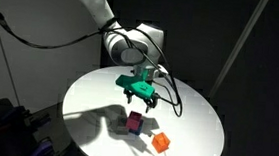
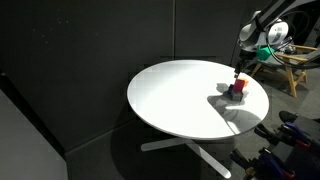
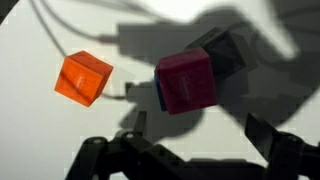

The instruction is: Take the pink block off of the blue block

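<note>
The pink block sits on top of the blue block, of which only a thin blue edge shows in the wrist view. A dark grey cube stands right beside them. In an exterior view the pink block stands on the round white table below my gripper. It also shows in an exterior view under the gripper. My gripper hangs above the stack, open and empty, its fingers apart from the blocks.
An orange cube lies on the table beside the stack, also seen in an exterior view near the table's front edge. Cables hang from the gripper. Wooden furniture stands beyond the table.
</note>
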Action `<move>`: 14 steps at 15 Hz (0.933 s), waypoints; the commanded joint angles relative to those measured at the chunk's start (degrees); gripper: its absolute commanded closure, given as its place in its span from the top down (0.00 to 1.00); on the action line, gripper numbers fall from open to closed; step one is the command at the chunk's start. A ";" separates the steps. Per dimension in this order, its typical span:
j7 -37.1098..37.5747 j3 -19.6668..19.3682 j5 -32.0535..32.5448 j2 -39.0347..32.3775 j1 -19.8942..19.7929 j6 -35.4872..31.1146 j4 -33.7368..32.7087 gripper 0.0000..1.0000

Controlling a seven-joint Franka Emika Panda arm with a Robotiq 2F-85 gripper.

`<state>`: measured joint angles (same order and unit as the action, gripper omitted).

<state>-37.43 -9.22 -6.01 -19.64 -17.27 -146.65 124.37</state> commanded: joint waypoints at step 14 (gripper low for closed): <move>-12.48 2.40 2.46 -2.99 -3.11 -1.54 -0.67 1.00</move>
<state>-47.92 -8.03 -4.16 -21.71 -18.74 -147.06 124.39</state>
